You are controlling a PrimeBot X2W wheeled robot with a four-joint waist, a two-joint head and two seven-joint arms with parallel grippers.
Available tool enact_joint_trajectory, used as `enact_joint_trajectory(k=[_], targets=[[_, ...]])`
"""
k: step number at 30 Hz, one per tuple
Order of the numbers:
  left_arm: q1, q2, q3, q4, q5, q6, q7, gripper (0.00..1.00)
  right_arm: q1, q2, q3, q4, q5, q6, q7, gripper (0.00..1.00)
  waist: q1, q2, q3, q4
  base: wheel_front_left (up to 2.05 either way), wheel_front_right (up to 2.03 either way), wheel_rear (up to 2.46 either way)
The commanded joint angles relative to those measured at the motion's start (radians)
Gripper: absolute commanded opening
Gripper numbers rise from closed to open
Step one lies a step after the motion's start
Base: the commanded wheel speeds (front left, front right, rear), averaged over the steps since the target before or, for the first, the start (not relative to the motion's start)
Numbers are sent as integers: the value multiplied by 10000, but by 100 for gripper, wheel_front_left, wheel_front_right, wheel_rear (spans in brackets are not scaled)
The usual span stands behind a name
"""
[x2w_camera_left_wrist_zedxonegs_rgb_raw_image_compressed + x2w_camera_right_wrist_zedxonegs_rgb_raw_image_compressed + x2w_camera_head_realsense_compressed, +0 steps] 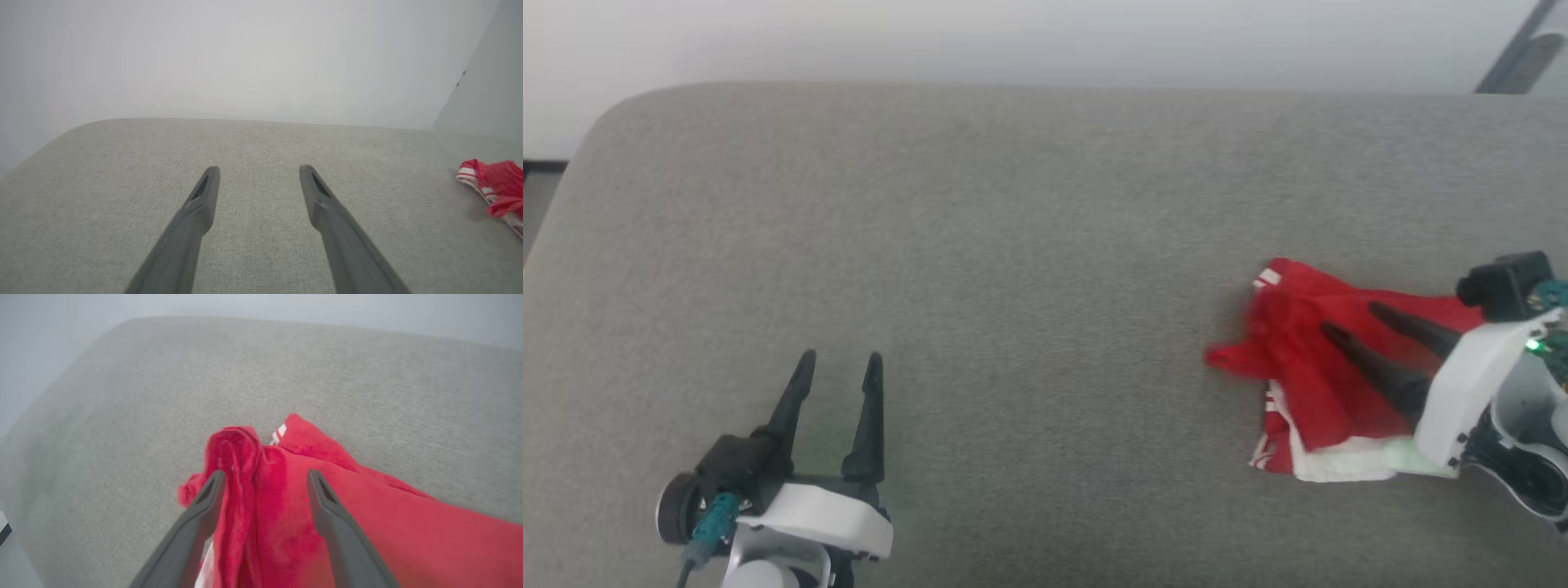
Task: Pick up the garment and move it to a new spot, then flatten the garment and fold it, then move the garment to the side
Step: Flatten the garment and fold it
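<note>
The garment (1298, 371), a red jersey with white panels and striped trim, lies bunched on the grey cushion (1029, 229) at the right. My right gripper (1349, 318) hovers over it, its two dark fingers spread apart. In the right wrist view a ridge of red cloth (245, 486) stands between the parted fingers of the right gripper (263, 475), blurred as if slipping free. My left gripper (840, 359) hovers at the lower left, open and empty, far from the cloth. The left wrist view shows the left gripper (258, 170) over bare cushion, with the garment's striped edge (490, 185) at the right.
The cushion's rounded back-left corner (613, 114) drops off toward a pale wall. A dark floor strip (539, 167) shows beyond the left edge. A grey slanted bar (1515, 57) stands at the top right. Wide bare cushion lies between the two grippers.
</note>
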Motion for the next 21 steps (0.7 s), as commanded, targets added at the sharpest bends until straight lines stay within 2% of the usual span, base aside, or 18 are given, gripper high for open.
enact_joint_trajectory(k=[1,8,11,15,18,20,21], targets=[[157,-16,33,242,-53,-25,-43,100,183,-4,-110,178,29,-1,-542,100,0,-1,-293,-355,0,0,0],[111,136,70,954,-235,-24,-43,100,503,132,-302,1628,107,0,-2919,100,0,-1,-755,-836,0,0,0],[266,223,143,1151,-320,-24,-43,100,547,193,-228,2096,-236,0,-3782,100,0,-1,-968,-1008,0,0,0],[439,242,344,1210,-372,-24,-43,100,763,442,-583,2491,-619,0,-4099,100,0,-1,-1299,-1167,0,0,0],[598,235,472,1157,-410,-24,-43,100,880,581,-1177,2345,-1047,0,-4116,100,0,-1,-1458,-1229,0,0,0],[919,234,647,987,-448,-24,-43,100,1588,875,-2115,1950,-1823,0,-4104,100,0,-1,-1689,-1292,0,0,0],[919,234,647,987,-448,-24,-43,100,1588,875,-2115,1950,-1823,0,-4104,100,0,-1,-1689,-1292,0,0,0]])
